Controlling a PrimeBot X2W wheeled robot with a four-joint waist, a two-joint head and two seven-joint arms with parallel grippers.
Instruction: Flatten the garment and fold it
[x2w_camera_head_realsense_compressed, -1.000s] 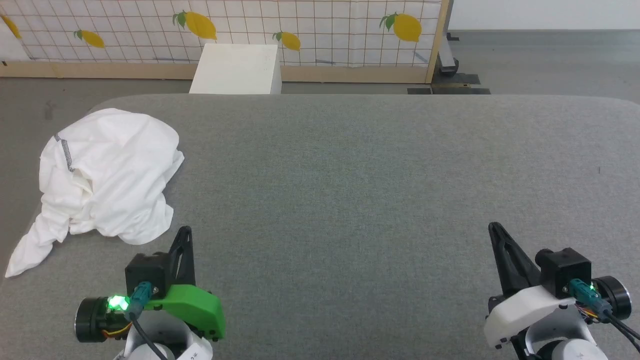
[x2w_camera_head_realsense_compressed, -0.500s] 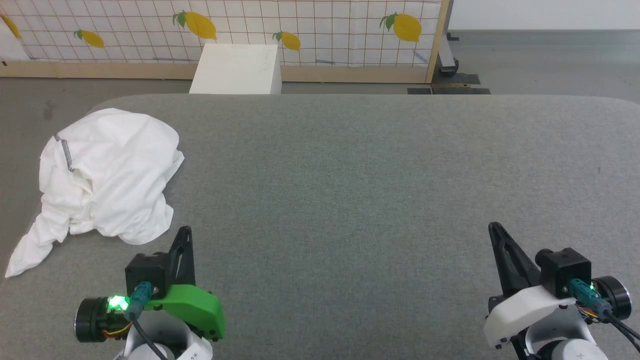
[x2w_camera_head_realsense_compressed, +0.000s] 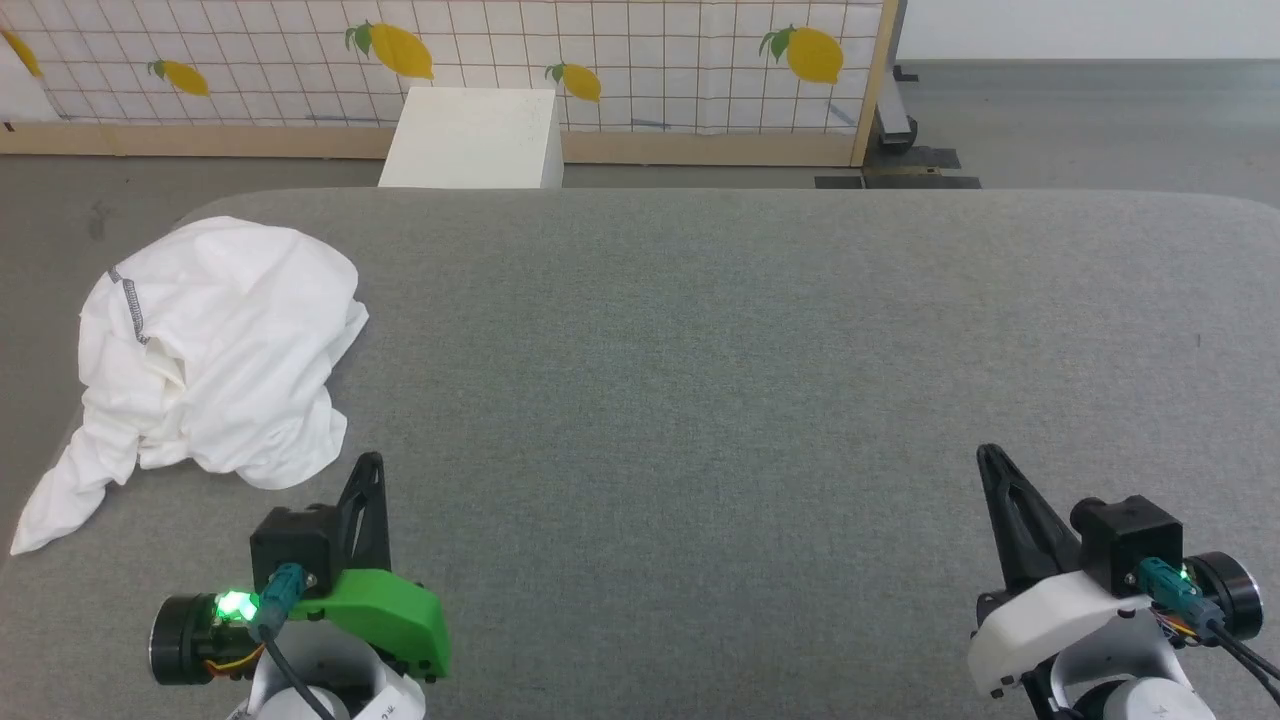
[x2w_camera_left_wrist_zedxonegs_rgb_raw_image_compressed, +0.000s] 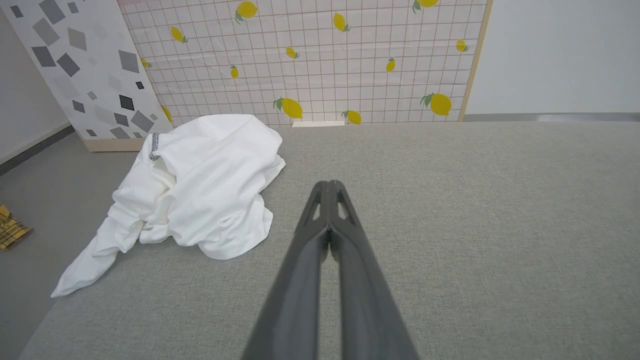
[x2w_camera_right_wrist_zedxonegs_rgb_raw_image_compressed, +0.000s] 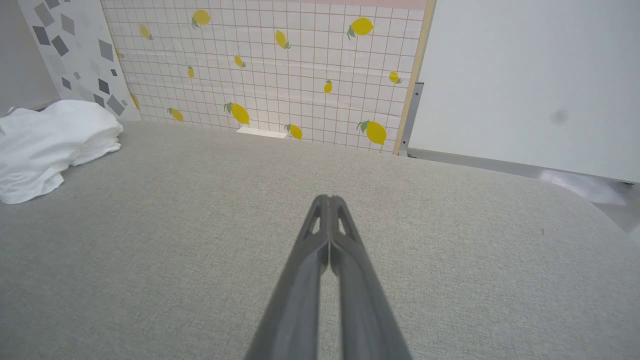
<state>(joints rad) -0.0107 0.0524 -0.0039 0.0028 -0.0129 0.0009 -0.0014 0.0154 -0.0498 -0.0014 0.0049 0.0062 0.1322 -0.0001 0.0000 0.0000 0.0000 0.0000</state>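
Where the garment lies: the garment (x2w_camera_head_realsense_compressed: 210, 350) is a crumpled white heap at the left end of the grey worktop (x2w_camera_head_realsense_compressed: 700, 350). One loose end (x2w_camera_head_realsense_compressed: 50, 510) trails from it toward the near left edge.
Stitching: a short line of dark zigzag stitching (x2w_camera_head_realsense_compressed: 130, 305) runs along the garment's upper-left fold.
Left end effector: the left end effector (x2w_camera_head_realsense_compressed: 369, 462) is just right of the garment's near hem, apart from the cloth. In the left wrist view its two fingers (x2w_camera_left_wrist_zedxonegs_rgb_raw_image_compressed: 345, 260) meet at the tips, closed on nothing.
White box: a white box (x2w_camera_head_realsense_compressed: 470, 140) stands beyond the worktop, behind and to the right of the garment.
Right end effector: the right end effector (x2w_camera_head_realsense_compressed: 985, 452) is well apart from the garment, far to its right. In the right wrist view its fingers (x2w_camera_right_wrist_zedxonegs_rgb_raw_image_compressed: 350, 280) are pressed together and empty.
Change: none. Over the last second the garment and both end effectors have kept their places, and the head view has not shifted.
Meaning for the task: the work looks not yet begun, with the cloth bunched and nothing flattened.
Next move, as a judgement: the left end effector is the nearer one, so it would need to part its fingers and reach the garment. The heap likely needs drawing toward the middle before spreading.
Risk: thin layered fabric may be pinched several folds at once.
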